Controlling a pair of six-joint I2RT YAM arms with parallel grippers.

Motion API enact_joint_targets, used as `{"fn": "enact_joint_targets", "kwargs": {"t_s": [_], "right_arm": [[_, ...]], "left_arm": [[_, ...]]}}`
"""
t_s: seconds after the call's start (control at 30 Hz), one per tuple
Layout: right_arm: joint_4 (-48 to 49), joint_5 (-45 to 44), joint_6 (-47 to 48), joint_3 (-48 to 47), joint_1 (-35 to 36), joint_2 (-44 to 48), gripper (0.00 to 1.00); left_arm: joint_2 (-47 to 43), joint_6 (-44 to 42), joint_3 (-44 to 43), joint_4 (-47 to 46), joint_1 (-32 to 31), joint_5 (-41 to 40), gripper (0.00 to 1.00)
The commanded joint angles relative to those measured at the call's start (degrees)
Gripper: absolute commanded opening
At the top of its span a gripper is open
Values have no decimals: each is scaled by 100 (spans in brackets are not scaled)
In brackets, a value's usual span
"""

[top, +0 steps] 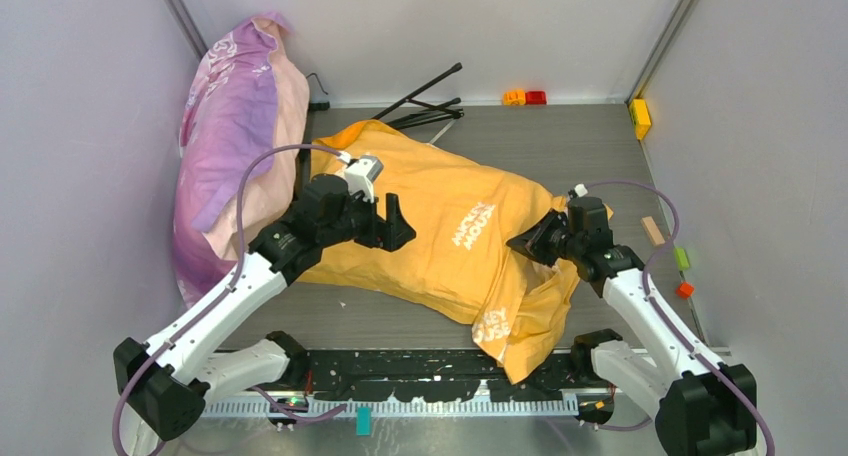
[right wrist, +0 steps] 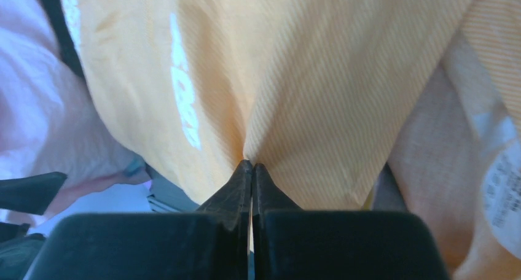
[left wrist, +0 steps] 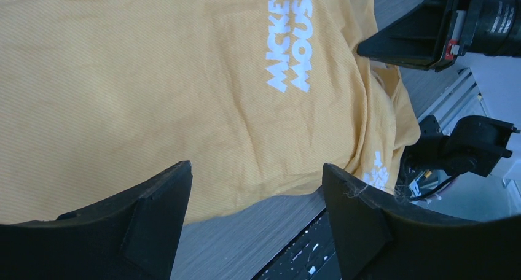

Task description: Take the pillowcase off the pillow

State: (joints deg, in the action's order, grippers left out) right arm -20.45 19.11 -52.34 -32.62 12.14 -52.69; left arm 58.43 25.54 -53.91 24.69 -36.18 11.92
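Note:
The orange pillowcase [top: 440,226] lies across the middle of the table, bulging, with white "Mickey Mouse" lettering facing up. Its open end droops over the near edge. The pillow is hidden inside it. My left gripper [top: 395,221] hovers over the case's left half with its fingers wide apart and nothing between them [left wrist: 257,168]; orange cloth [left wrist: 153,77] fills the view beyond them. My right gripper [top: 520,244] is at the case's right side. Its jaws are shut [right wrist: 252,164] on a pinch of the orange fabric [right wrist: 307,77], which puckers at the tips.
A pink-purple floral pillow [top: 235,146] leans against the left wall. Black folded rods [top: 425,101] lie at the back. Small coloured blocks [top: 525,97] sit by the back wall, and others [top: 680,266] along the right edge. A black rail [top: 420,371] runs along the near edge.

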Motion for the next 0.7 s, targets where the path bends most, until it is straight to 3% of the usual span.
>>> {"fn": "enact_joint_targets", "kwargs": {"t_s": [0.0,0.27,0.33,0.4,0.47,0.67], "right_arm": [[769,540,39,-660,72,-300,0],[1067,346,240,-1973,1312,-1567,2],[1206,555,199,-2122,1375,-1825,15],[1017,587,322,-2234,1378,-1949,40],[601,239,549,-2234,1355,-1846,52],[-399,-913,1101,-1688,993,-799,59]], "left_arm": [[251,36,-343,-133,-403,233,78],[1225,-31,-693,-623,-1653,-546,79],[1485,62,-749,-737,-1739,-592,79],[1708,219,-752,-917,-1764,-583,79],[1918,358,-708,-1150,-1776,-516,79],[2301,577,-750,-1611,-1778,-447,79]]}}
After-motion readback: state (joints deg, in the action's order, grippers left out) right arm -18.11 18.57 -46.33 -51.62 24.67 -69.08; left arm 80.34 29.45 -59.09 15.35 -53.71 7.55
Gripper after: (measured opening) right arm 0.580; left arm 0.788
